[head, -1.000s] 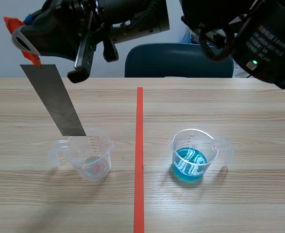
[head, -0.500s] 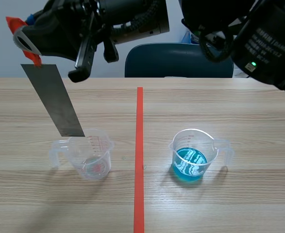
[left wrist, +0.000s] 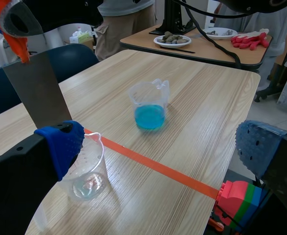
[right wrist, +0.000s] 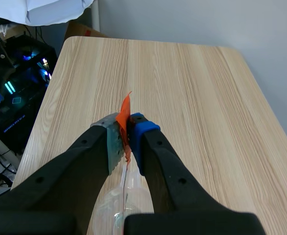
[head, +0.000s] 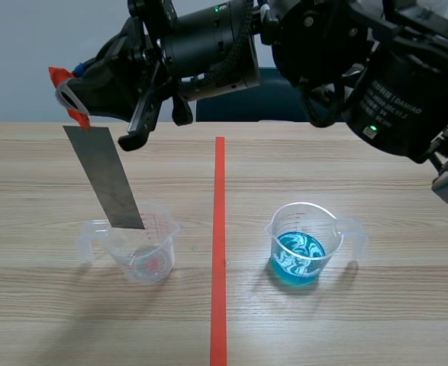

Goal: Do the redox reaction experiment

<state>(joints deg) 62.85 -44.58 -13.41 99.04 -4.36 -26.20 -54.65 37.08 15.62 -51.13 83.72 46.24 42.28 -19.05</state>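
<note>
The right gripper (head: pixel 69 97) is shown in the scene view clamped on the orange tab (head: pixel 62 79) of a metal strip (head: pixel 105 179). The strip is hung tilted, its lower end at the rim of the clear beaker (head: pixel 143 248). The tab is probably used so the bare metal can be dipped. The blue-solution beaker (head: pixel 300 252) is placed well apart, across the tape line. White lettering on the arm cannot be read.

In the left wrist view, the left gripper (left wrist: pixel 160 147) is held spread and empty beside the clear beaker.

In the right wrist view, the tab is pinched between both pads.

Left hand (left wrist: pixel 161 146) spread; metal strip (left wrist: pixel 35 90) above clear beaker (left wrist: pixel 88 171); blue-liquid beaker (left wrist: pixel 149 106) beyond.
</note>
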